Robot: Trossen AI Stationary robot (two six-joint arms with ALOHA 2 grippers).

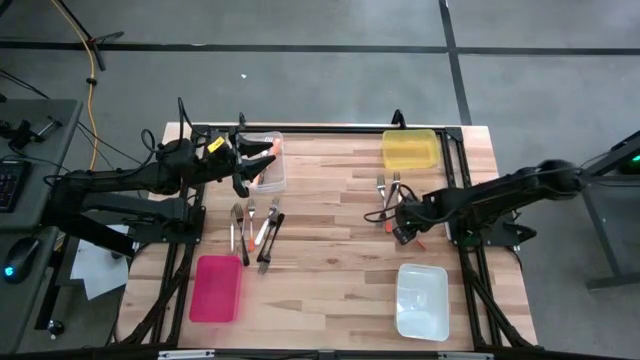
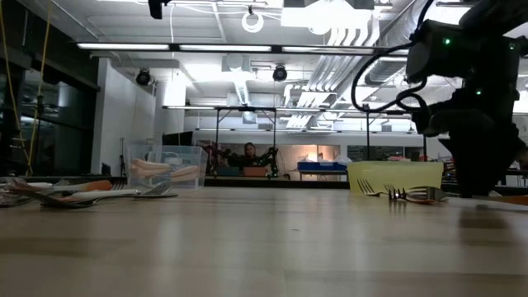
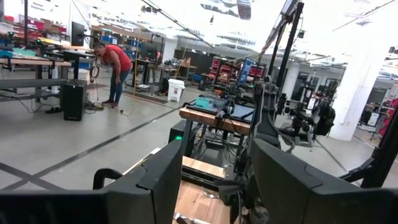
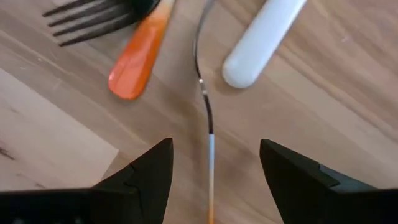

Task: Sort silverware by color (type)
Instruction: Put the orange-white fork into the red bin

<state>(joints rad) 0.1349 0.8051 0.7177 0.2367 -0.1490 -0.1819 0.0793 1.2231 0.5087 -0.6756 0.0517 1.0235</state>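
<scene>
The worktop [image 1: 330, 200] is pale wood laid in planks, its grain plain and its finish matt. On it, the orange handle [image 4: 138, 59] and the white handle [image 4: 261, 43] look like smooth plastic with a soft sheen, and the thin shaft [image 4: 204, 87] between them is bright, polished metal. The yellow bin [image 1: 409, 149] and pink bin [image 1: 216, 289] are translucent plastic, the clear bin [image 1: 421, 300] glossy (it catches the light). The right gripper [image 4: 211, 171] has matt dark jaws.
</scene>
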